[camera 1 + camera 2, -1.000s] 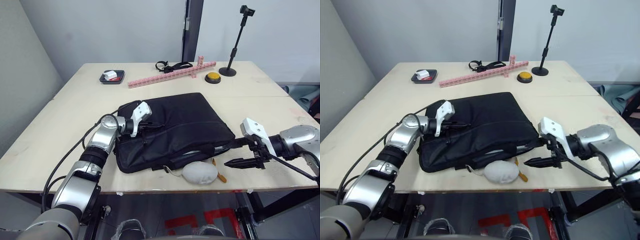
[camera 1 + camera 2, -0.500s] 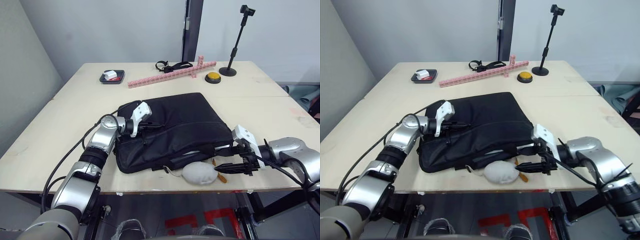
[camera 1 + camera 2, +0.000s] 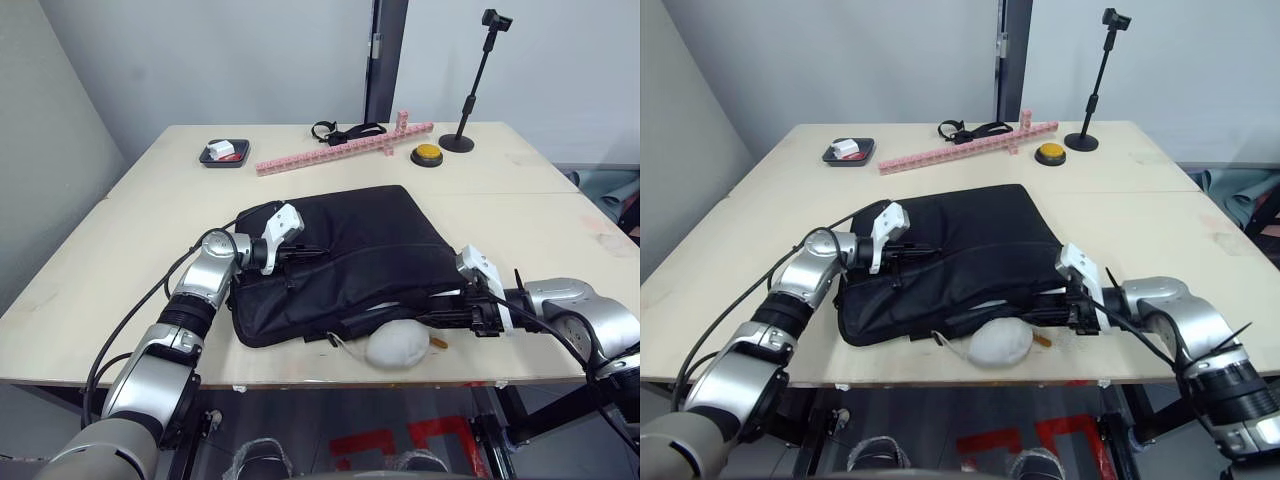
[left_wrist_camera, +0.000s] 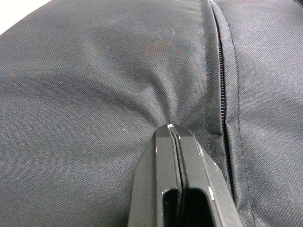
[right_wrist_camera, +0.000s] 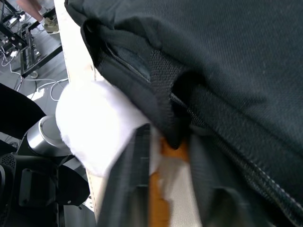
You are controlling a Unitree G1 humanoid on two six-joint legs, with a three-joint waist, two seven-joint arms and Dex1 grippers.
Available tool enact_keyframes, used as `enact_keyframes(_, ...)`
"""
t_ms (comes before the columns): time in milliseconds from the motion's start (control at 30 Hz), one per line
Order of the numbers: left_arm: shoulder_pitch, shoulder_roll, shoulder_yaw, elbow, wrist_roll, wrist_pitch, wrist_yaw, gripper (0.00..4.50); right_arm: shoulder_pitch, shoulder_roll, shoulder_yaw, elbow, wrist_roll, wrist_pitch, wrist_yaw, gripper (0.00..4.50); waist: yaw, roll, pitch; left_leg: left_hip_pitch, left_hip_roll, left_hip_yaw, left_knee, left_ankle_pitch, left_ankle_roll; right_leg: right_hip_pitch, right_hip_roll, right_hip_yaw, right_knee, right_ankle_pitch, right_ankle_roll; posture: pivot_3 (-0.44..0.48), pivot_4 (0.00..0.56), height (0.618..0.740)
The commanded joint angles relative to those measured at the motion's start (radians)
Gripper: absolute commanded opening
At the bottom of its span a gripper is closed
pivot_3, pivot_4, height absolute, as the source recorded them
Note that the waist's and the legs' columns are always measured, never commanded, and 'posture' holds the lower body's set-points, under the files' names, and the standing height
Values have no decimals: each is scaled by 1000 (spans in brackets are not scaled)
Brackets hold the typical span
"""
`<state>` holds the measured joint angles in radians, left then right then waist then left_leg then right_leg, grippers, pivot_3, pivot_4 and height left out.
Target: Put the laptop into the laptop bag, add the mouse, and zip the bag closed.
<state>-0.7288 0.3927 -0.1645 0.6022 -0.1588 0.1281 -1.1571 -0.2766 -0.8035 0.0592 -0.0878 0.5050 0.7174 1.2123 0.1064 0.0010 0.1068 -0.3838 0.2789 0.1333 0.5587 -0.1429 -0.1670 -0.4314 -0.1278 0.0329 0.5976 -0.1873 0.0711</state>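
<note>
The black laptop bag [image 3: 350, 240] lies flat in the middle of the table. My left gripper [image 3: 312, 252] is shut, and its tips [image 4: 171, 130] press into the bag's top fabric beside a zipper line [image 4: 222, 85]. My right gripper [image 3: 432, 320] is at the bag's front right edge. Its fingers come together on a fold of black fabric [image 5: 173, 135] there. A thin pale strip [image 3: 385, 302] shows in the bag's front opening; the laptop is otherwise hidden. The mouse is out of view.
A white egg-shaped lump [image 3: 397, 347] and a small orange piece [image 3: 438, 343] lie by the table's front edge, close to my right gripper. At the far side are a black tray [image 3: 224, 153], a pink block strip [image 3: 340, 148], a yellow button [image 3: 426, 154] and a black stand [image 3: 470, 90].
My right gripper has moved left to the bag's front edge, and its fingers have closed. The left arm and the bag have not moved.
</note>
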Motion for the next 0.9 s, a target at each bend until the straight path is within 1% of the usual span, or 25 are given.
enact_keyframes(33, 52, 1, -59, 55, 67, 39, 7, 0, -19, -16, -35, -21, 33, 16, 10, 60, 0, 0, 0, 0, 0, 0, 0, 0, 0, 0, 0, 0, 0, 0, 0, 0, 150, 740)
enact_keyframes(167, 56, -1, -63, 55, 70, 37, 7, 0, -21, -24, -54, -39, 71, 52, 13, 60, 0, 0, 0, 0, 0, 0, 0, 0, 0, 0, 0, 0, -1, 0, 0, 0, 150, 740)
enact_keyframes(333, 50, -2, -62, 69, 72, 31, 9, 0, -16, -60, -85, -104, 165, 147, 34, 60, 0, 0, 0, 0, 0, 0, -1, 0, 0, 1, 0, 0, -1, 0, 0, 0, 150, 740)
enact_keyframes(467, 50, -2, -63, 72, 73, 30, 10, 0, -32, -67, -117, -135, 238, 223, 18, 60, 0, 0, 0, 1, 0, 0, -1, 0, 0, 2, 0, -1, -2, 0, 0, 0, 150, 740)
enact_keyframes(567, 53, -4, -64, 70, 74, 30, 12, 0, -80, -16, -153, -124, 308, 298, -47, 60, -1, 1, 0, 1, 0, 0, -1, 0, 0, 2, 0, 0, -2, 0, 0, 0, 150, 740)
enact_keyframes(700, 53, -3, -63, 70, 74, 30, 13, 0, -119, 42, -177, -112, 351, 349, -130, 60, 1, 1, -1, 1, 0, 0, -1, 0, 0, 2, 0, -1, -2, 0, 0, 0, 150, 740)
enact_keyframes(800, 55, 0, -62, 70, 75, 30, 13, 0, -143, 85, -185, -96, 355, 354, -192, 60, 0, 1, -1, 1, 0, 0, -1, 0, 0, 2, 0, -1, -2, 0, 0, 0, 150, 740)
enact_keyframes(900, 55, 1, -61, 70, 75, 31, 14, 0, -150, 106, -173, -91, 337, 339, -226, 60, 0, 1, -1, 1, 0, 0, -1, 0, 0, 2, 0, -1, -2, 0, 0, 0, 150, 740)
